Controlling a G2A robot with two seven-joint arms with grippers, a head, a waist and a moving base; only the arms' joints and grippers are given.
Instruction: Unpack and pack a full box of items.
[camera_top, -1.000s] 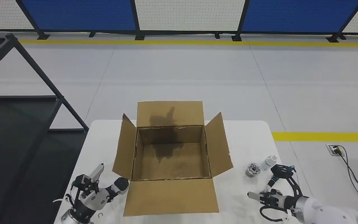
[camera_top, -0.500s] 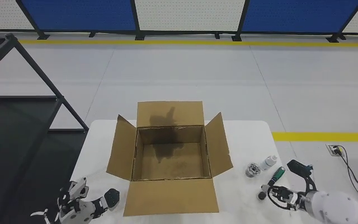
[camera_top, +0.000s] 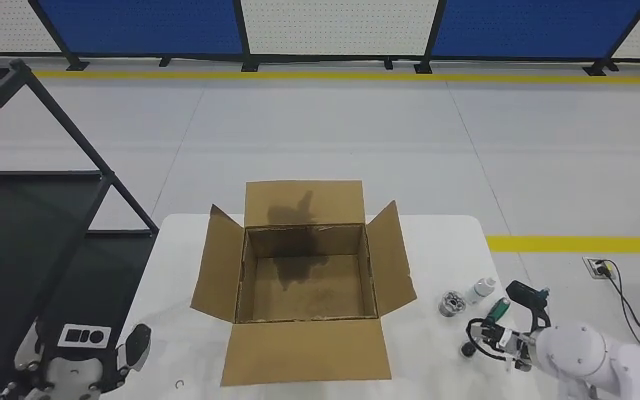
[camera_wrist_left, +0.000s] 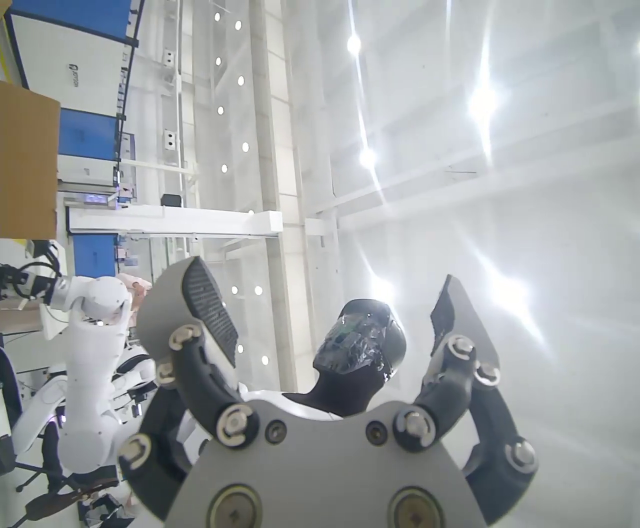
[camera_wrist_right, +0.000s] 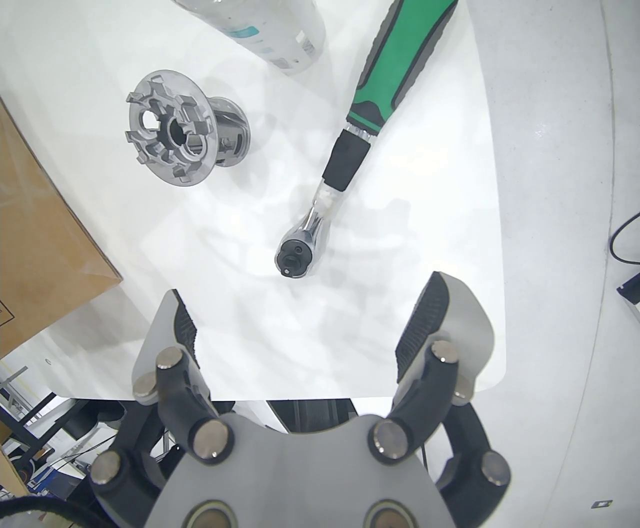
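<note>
Right gripper (camera_wrist_right: 309, 307), jaws apart and empty, hovers just short of the ratchet wrench (camera_wrist_right: 345, 155), which lies right of the cardboard box (camera_top: 305, 352), near a flanged metal hub (camera_wrist_right: 182, 137). We judge the wrench heavy, rigid, with slick chrome; grasp its rubbery green handle. Left gripper (camera_wrist_left: 330, 312): jaws apart, empty

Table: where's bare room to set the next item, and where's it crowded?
Bare: on the white table, the strip left of the open cardboard box, and the far right corner beyond its right flap. The box floor is bare too. Crowded: right of the box, where the grey metal hub, white bottle and green-handled ratchet cluster.
</note>
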